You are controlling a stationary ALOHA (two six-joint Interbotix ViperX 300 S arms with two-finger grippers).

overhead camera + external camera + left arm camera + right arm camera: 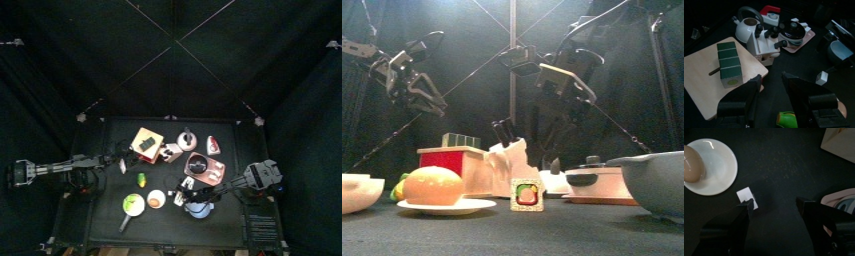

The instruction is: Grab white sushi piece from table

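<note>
Sushi piece [746, 197], white with a dark edge, sits on the bare black worktop [777, 158] just beside a white plate [721, 170] that holds a round tan item [691, 163]. Front view shows the same sushi piece [528, 194] standing near the worktop's front edge, right of the plate [446, 207] with the orange-tan ball [433, 185] on it.

Right gripper [774, 220] hangs above the sushi piece, jaws spread wide, nothing between them; the piece shows close to one jaw's tip, contact cannot be told. From above the right gripper [201, 198] is reaching in over the front-right clutter.

Left gripper [771, 92] is up off the worktop at the left side, jaws apart and empty, aimed toward a wooden board [714, 75] carrying a green block [728, 64]. Beyond it a white knife block [765, 41], a white kettle [745, 27] and a pink tray [794, 37] with a pot on it.

Front view also shows a red-and-white box [454, 160], a grey bowl [656, 180] at the right edge and a white bowl [358, 192] at the left edge.
</note>
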